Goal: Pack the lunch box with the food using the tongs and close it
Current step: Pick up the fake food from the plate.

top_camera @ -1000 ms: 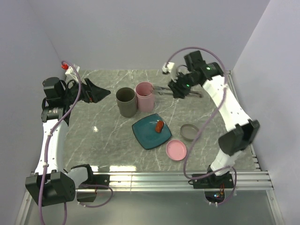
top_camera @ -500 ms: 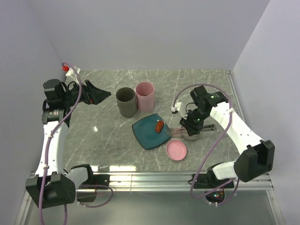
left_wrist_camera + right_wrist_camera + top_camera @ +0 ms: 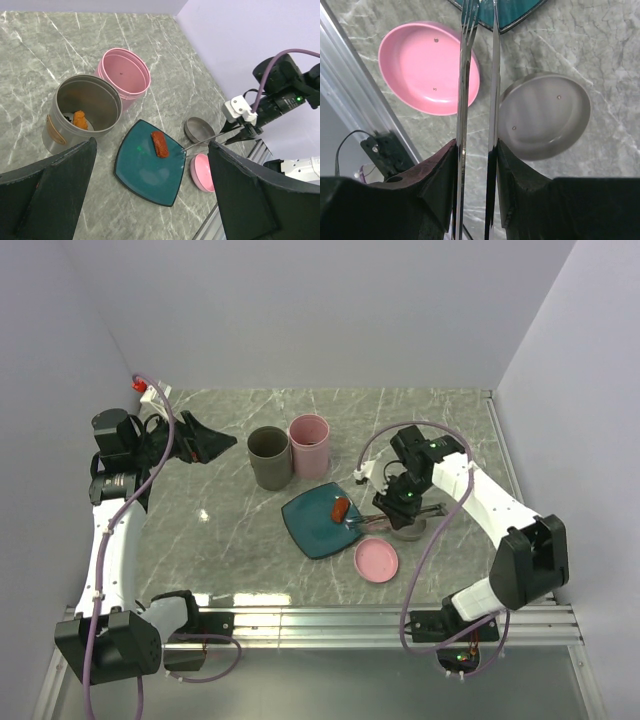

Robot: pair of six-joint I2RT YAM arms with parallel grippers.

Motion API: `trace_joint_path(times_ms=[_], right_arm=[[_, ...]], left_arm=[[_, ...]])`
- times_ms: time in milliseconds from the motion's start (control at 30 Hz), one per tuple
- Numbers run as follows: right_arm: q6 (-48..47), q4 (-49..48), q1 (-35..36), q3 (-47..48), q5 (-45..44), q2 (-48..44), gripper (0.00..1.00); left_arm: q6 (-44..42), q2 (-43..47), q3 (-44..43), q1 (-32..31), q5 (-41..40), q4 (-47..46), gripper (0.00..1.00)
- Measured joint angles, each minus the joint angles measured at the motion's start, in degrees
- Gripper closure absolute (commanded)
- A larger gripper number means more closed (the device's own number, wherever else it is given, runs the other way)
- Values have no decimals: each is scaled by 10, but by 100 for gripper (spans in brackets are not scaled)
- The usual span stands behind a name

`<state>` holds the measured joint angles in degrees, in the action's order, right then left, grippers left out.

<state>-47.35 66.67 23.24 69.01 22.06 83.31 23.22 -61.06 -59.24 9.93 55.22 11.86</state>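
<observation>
We're clamping the tongs (image 3: 492,75) w/ our right gripper (image 3: 476,147), tips reaching the teal plate (image 3: 305,525) edge, near the red-brown sausage (image 3: 340,508) lying on it. Pink lid (image 3: 420,65) & grey lid (image 3: 545,115) are sitting under the tongs' arms. Our left gripper (image 3: 205,438) is hanging wide open, holding nothing, near the grey cup (image 3: 55,135) w/ the orange nugget (image 3: 79,119) inside; pink cup (image 3: 125,75) just beside it.

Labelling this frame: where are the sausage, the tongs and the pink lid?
sausage (image 3: 160,144), left wrist view, its middle.
tongs (image 3: 464,85), right wrist view, left arm's midlength.
pink lid (image 3: 420,65), right wrist view, inner floor.
</observation>
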Motion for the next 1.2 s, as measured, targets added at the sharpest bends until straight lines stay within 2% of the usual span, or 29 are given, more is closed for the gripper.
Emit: trace_joint_path(times_ms=[333,933,1200], right_arm=[[12,-30,16,8,0,41,59],[16,-58,61,109,5,142,59],[-21,-33,76,177,23,142,50]], left_arm=[[1,1,0,0,0,0,1],[-1,-11,0,0,0,1,1],[1,-20,0,0,0,0,1]])
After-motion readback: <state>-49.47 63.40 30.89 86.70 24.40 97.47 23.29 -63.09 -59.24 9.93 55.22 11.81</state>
